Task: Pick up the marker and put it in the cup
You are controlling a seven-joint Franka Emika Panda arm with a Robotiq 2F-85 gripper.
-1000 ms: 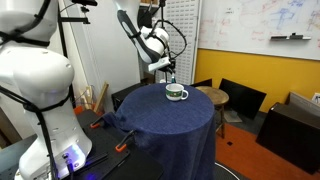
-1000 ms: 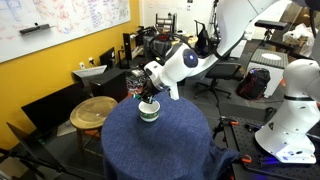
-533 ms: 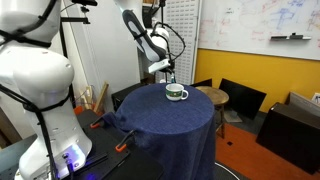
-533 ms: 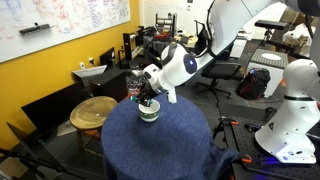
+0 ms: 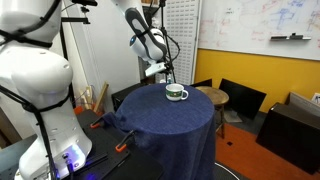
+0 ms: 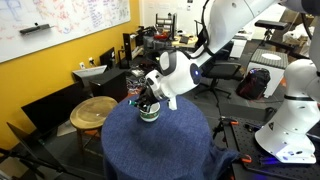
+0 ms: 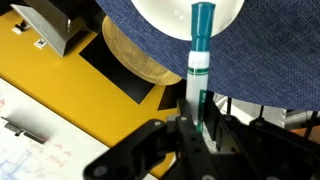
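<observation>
The cup [image 5: 176,93] is a squat white mug with a dark green band. It stands on the blue-cloth round table [image 5: 170,120] and shows in both exterior views [image 6: 148,111]. My gripper [image 5: 163,73] hangs just above and beside the cup [image 6: 141,98]. In the wrist view the gripper [image 7: 196,118] is shut on the marker [image 7: 200,50], a white stick with a teal tip. The tip points at the cup's white rim [image 7: 165,15] at the top of the frame.
A round wooden stool [image 6: 93,112] stands beside the table and shows in the wrist view [image 7: 135,55]. Black screens [image 5: 240,98] and a yellow wall lie behind. A white robot body [image 5: 40,90] stands close by, and shows in both exterior views.
The arm has swung a little, its wrist shifting sideways. The gripper stays by the cup with the marker still held.
</observation>
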